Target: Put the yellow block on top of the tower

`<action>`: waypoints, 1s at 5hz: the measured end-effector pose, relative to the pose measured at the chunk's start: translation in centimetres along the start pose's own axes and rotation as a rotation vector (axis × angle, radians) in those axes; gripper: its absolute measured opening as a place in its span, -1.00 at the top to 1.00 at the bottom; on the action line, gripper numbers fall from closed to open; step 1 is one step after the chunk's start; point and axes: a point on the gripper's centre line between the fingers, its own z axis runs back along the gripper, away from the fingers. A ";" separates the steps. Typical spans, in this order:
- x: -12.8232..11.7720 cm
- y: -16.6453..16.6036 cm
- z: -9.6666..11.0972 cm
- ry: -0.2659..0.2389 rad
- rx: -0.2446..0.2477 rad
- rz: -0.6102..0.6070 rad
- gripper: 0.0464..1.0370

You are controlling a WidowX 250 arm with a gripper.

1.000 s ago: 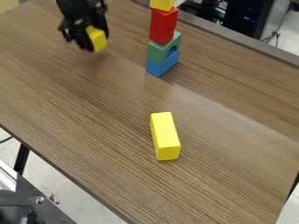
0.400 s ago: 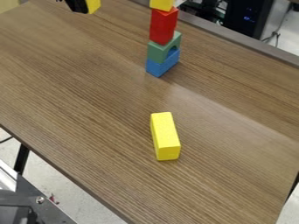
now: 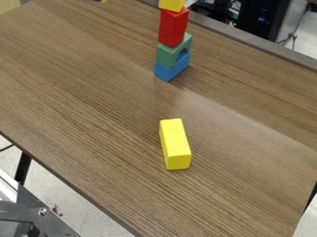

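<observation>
Sliver of a yellow block (image 3: 103,1) at the top edge of the view, left of the tower (image 3: 166,55) in the picture and apart from it; rest of that block cut off; cannot tell whether the gripper is open, closed or gripping; tower upright near the far side of the wooden table (image 3: 99,111): blue block (image 3: 166,73) on the tabletop, green arched block (image 3: 164,53) on it, tall red block (image 3: 171,30) above, yellow piece (image 3: 171,4) on top, its upper part cut off by the view's edge; long yellow block (image 3: 176,143) lying on the bare wood, nearer the camera, well apart from the tower; beyond the far edge, black case (image 3: 263,18) with small blue lights, cable (image 3: 293,39) beside it; lower left, metal bracket (image 3: 53,224) with a bolt (image 3: 42,211); dark table leg (image 3: 23,167) above pale floor (image 3: 68,196)
</observation>
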 end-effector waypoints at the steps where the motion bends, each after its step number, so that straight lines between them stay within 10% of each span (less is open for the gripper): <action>1: -1.9 -0.2 1.1 -0.037 0.010 -0.017 -0.11; 5: -4.0 -1.6 3.1 -0.050 0.024 -0.067 -0.11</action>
